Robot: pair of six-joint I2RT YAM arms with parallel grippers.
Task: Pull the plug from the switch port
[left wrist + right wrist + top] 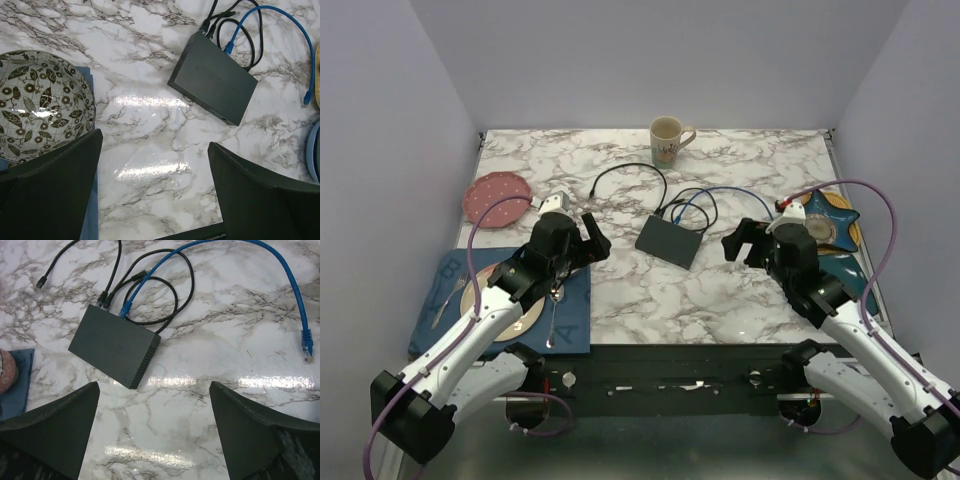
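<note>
Dark grey network switch (671,241) lying flat at mid-table on the marble top (740,310), between the two arms. A blue Ethernet plug (125,309) sits in a port on its far edge, beside two black cables (106,299); the blue cable's free end (306,344) lies loose on the marble. Left gripper (592,238) and right gripper (738,245) hover either side of the switch, apart from it, jaws spread wide, holding nothing. A leaf-patterned bowl (40,100) rests on a blue mat (572,318).

Top view looks down; wrist views close, share switch (212,82).
</note>
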